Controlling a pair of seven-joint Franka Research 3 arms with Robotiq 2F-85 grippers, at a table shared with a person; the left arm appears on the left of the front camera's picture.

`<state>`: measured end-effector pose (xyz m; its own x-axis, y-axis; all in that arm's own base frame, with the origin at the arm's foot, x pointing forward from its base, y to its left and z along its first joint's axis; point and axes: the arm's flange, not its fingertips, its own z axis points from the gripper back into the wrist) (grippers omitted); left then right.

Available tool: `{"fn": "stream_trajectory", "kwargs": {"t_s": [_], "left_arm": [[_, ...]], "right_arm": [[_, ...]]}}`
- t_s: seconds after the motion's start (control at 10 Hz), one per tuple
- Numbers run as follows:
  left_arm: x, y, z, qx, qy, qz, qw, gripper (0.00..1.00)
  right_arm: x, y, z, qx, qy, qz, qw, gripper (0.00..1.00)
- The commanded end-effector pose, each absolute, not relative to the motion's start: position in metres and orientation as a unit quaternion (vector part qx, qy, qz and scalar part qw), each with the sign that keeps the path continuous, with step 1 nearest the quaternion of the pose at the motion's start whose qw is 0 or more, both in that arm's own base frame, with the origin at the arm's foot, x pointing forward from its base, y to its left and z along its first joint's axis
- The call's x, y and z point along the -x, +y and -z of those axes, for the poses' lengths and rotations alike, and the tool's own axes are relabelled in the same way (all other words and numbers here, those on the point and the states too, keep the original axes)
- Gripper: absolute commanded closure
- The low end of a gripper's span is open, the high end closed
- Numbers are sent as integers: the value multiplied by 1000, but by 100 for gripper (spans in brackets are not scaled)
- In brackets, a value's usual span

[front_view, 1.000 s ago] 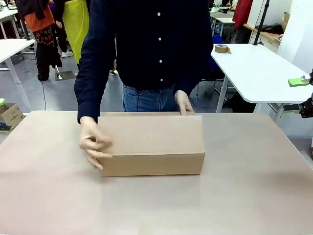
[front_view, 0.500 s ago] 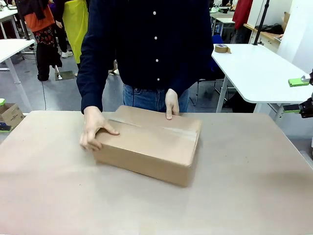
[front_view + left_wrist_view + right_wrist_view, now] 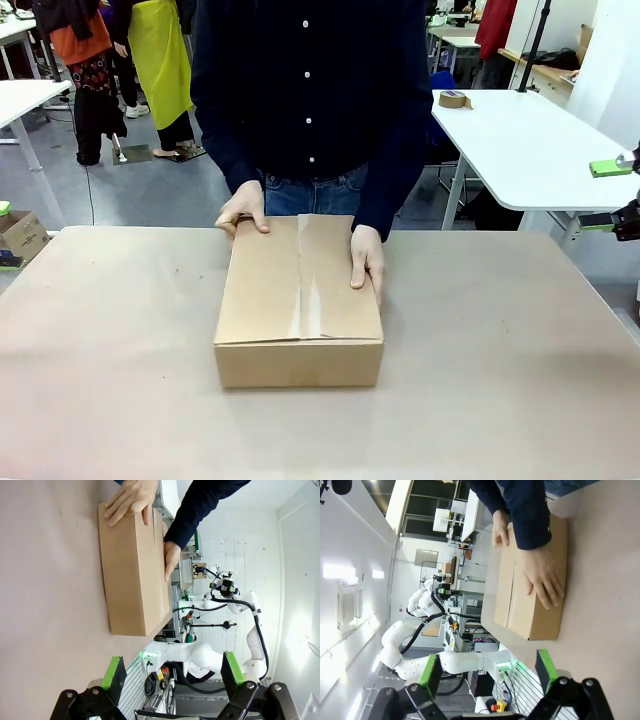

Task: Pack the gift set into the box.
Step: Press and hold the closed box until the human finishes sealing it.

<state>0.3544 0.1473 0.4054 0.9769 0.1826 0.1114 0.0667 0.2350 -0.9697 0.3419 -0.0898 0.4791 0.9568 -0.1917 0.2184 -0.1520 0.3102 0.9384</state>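
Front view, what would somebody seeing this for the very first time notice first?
The closed brown box in the middle of the table draws the eye first, flaps shut, short end toward the robot. The person at the far side has one hand on its far corner and the other hand holding its right side edge. In the wrist views the left gripper and right gripper hang open and empty, back from the box.

You have the box (image 3: 300, 300), a plain brown corrugated carton, standing flat on the table (image 3: 500, 380) near the table's middle, a little toward its far edge. The flaps are folded shut, and the two top flaps meet in a seam running from the table's near side to its far side, with a pale glossy streak along it. One short end faces the table's near edge
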Motion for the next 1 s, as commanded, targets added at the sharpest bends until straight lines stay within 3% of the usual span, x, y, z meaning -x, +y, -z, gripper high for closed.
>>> {"fn": "stream_trajectory", "kwargs": {"t_s": [0.0,0.5,0.6,0.7,0.9], "left_arm": [[-353,146,-405,617,-102,-43,779,0],[-353,146,-405,617,-102,-43,779,0],[-354,147,-405,617,-101,-37,779,0],[-369,107,-419,603,-122,110,781,0],[-378,-3,-432,541,-202,376,725,0]], "right_arm": [[-341,-90,-478,-587,-152,1,795,0],[-342,-90,-479,-587,-147,13,796,0],[-353,-77,-485,-569,-133,-34,811,0],[-378,-33,-494,-505,-177,-100,839,0],[-422,90,-484,-456,-225,-329,796,0]]}}
